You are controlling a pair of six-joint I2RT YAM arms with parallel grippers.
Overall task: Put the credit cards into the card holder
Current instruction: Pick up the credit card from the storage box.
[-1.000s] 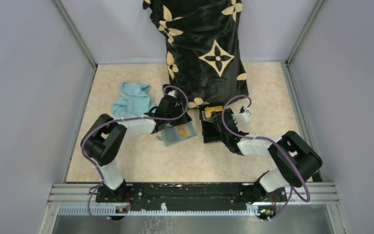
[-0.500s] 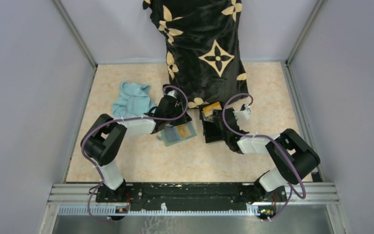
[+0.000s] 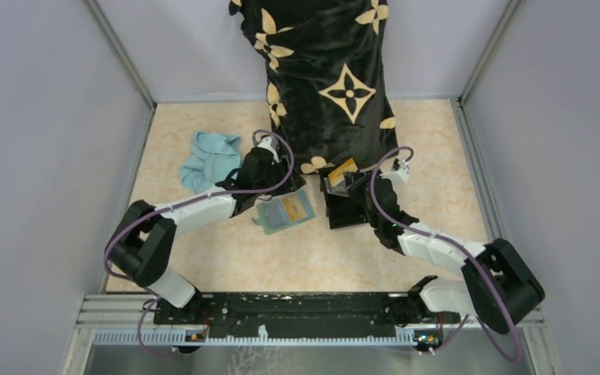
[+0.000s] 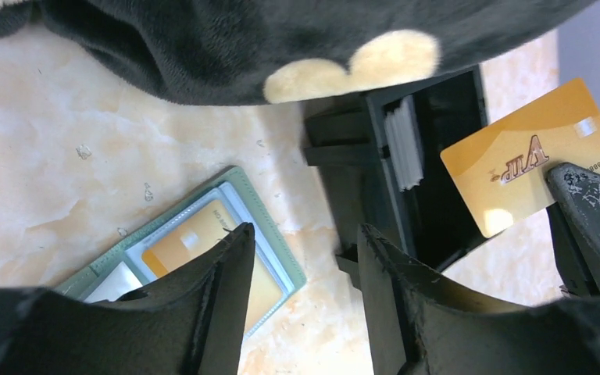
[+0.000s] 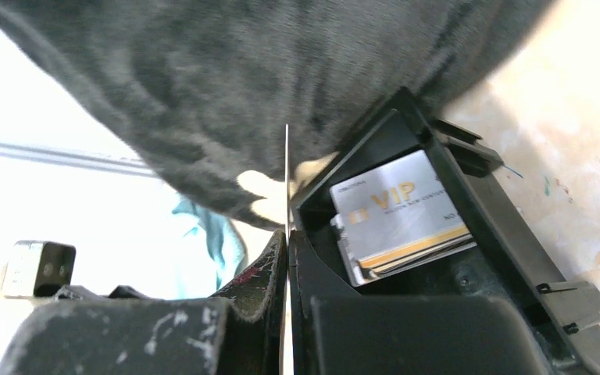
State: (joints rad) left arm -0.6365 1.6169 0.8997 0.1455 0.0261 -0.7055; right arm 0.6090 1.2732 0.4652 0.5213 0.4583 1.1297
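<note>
We saw the right arm [image 3: 437, 246] stretched from the near right corner of the desk [image 3: 226, 258] toward its middle, wrist bent over the black box [image 3: 342, 211]. The right gripper [image 3: 353, 178] was clamped on one tan-orange card [image 3: 344, 169], held tilted above the box; its wrist view showed that card edge-on between closed fingers [image 5: 269, 266]. A stack of cards [image 5: 394, 215], silvery one on top, lay inside the box. The left arm [image 3: 195, 209] reached diagonally from the near left corner. The left gripper [image 3: 275, 183] hung with its fingers [image 4: 226, 297] apart and empty over the card holder [image 3: 285, 212]. The holder lay open and flat just left of the box, a second orange card [image 4: 199, 242] in its slot.
</note>
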